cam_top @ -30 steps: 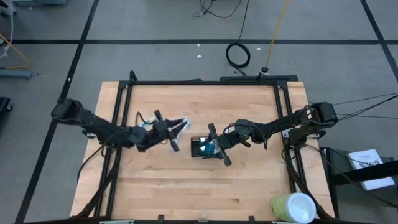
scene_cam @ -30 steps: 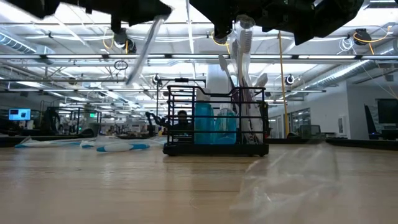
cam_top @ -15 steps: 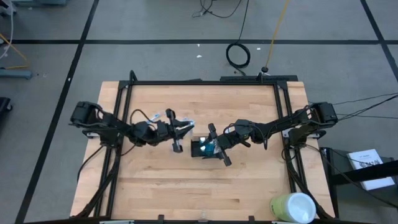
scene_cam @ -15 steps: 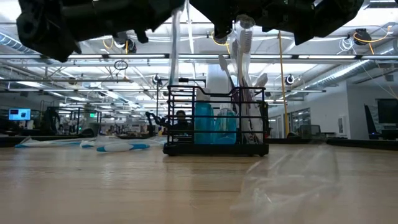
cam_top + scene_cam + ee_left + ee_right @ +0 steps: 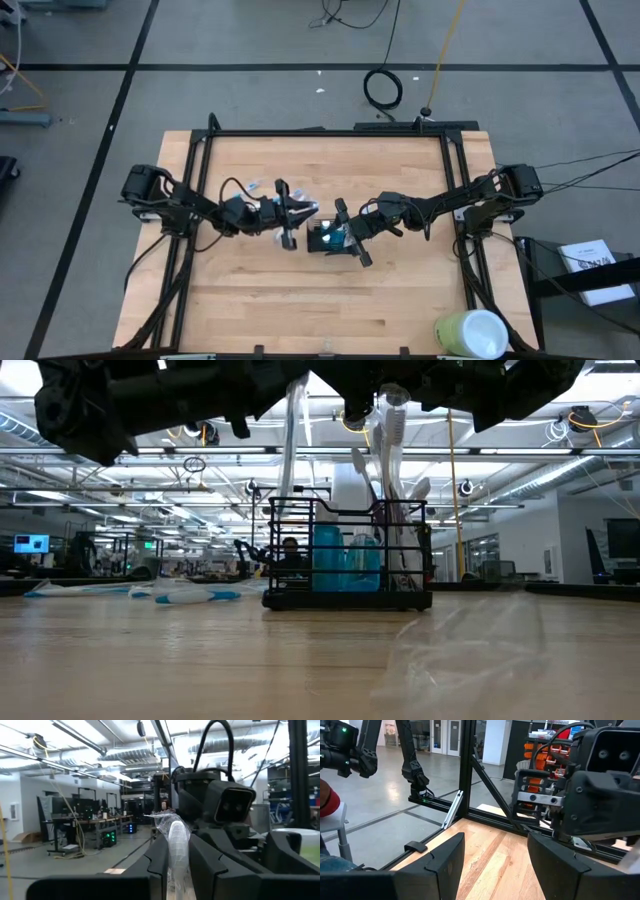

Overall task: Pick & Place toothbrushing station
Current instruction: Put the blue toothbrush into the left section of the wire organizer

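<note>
The toothbrushing station (image 5: 345, 555) is a small black wire holder standing on the table's middle; it also shows in the high view (image 5: 321, 238). It holds blue bottles and upright toothbrushes. My left gripper (image 5: 296, 213) is just left of it, shut on a white toothbrush in clear wrap (image 5: 290, 450). My right gripper (image 5: 350, 236) is open above the holder's right part and holds nothing; in the right wrist view (image 5: 495, 855) the gap between its fingers is bare. My left gripper pinches the wrapped toothbrush (image 5: 177, 845) between its two fingers, near the brush's upper, rounded end (image 5: 177, 827). The fingers come level from the table's left and lie across it. The brush hangs upright below them, clear of the table, its lower end (image 5: 285, 510) at the holder's left end.
Several wrapped blue-and-white items (image 5: 190, 596) lie on the table left of the holder. A crumpled clear wrap (image 5: 470, 650) lies toward the near side. A black metal frame (image 5: 330, 131) rims the table. A green-and-white cup (image 5: 470, 335) is at the near right corner.
My left gripper has gone toward the table's right, up to the holder's left end. The wrapped toothbrush, slanted a second ago, now hangs upright. My right gripper has kept still.
</note>
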Robot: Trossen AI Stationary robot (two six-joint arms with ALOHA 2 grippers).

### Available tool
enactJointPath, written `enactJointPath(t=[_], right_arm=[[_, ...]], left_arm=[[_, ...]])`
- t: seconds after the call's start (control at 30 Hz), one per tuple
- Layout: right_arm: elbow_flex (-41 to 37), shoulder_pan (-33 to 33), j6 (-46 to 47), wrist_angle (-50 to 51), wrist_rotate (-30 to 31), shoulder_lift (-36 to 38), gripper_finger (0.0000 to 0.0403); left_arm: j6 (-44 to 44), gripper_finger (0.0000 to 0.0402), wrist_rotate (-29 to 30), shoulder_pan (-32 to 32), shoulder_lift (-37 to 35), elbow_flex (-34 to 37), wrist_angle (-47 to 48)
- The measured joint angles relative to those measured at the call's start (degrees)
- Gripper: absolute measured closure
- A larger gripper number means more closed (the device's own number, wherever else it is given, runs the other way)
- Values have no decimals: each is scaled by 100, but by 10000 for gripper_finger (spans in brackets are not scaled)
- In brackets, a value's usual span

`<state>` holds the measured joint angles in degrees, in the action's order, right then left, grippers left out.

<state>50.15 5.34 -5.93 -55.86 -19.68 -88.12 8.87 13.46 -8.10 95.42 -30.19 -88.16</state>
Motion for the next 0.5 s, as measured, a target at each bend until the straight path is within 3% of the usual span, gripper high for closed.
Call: enactJointPath(t=[0.5], right_arm=[[0,0,0,0,0,0,192]], left_arm=[[-20,352,28,15,0,2,436]])
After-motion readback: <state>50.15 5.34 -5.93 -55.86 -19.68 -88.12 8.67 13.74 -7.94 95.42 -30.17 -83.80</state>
